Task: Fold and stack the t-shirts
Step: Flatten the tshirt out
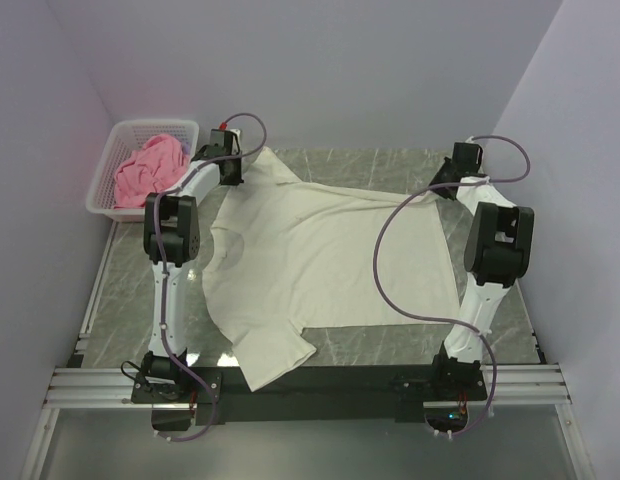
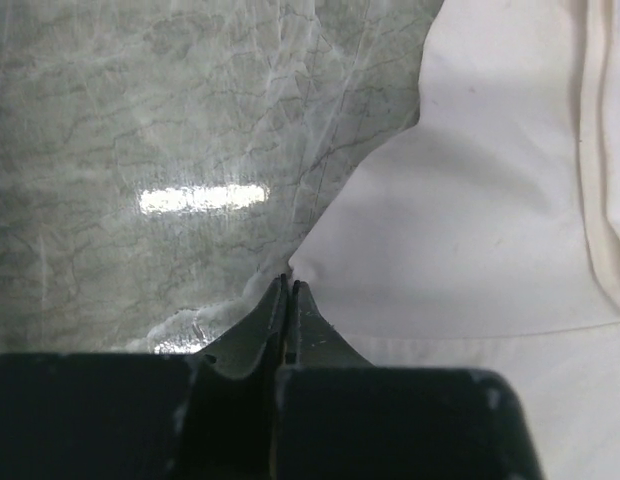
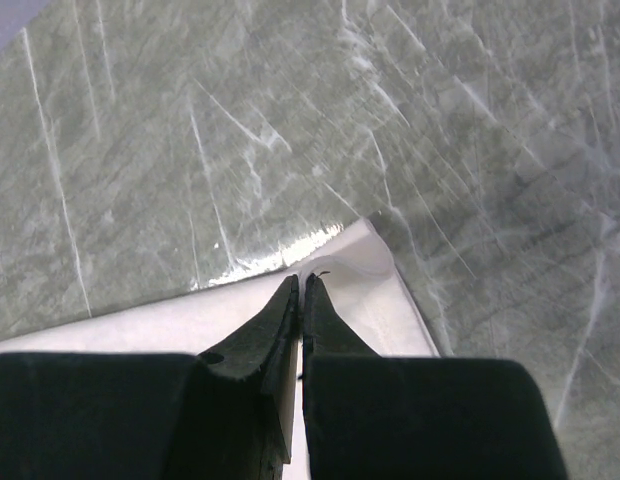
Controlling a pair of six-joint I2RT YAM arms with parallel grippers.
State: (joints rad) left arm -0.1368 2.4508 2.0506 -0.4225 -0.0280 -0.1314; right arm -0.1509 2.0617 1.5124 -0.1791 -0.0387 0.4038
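The cream-white t-shirt (image 1: 320,260) lies spread flat on the marble table, collar to the left. My left gripper (image 1: 231,168) is at its far left corner, shut on the fabric edge, as the left wrist view (image 2: 289,283) shows, with cloth (image 2: 470,230) to its right. My right gripper (image 1: 445,182) is at the far right corner, shut on a pinch of the hem; the right wrist view (image 3: 301,281) shows the cloth (image 3: 370,290) between its tips. The pink t-shirt (image 1: 148,170) lies crumpled in the basket.
A white plastic lattice basket (image 1: 103,183) stands at the far left of the table. Walls close in on the left, right and back. Purple cables loop over both arms. A metal rail (image 1: 310,385) runs along the near edge.
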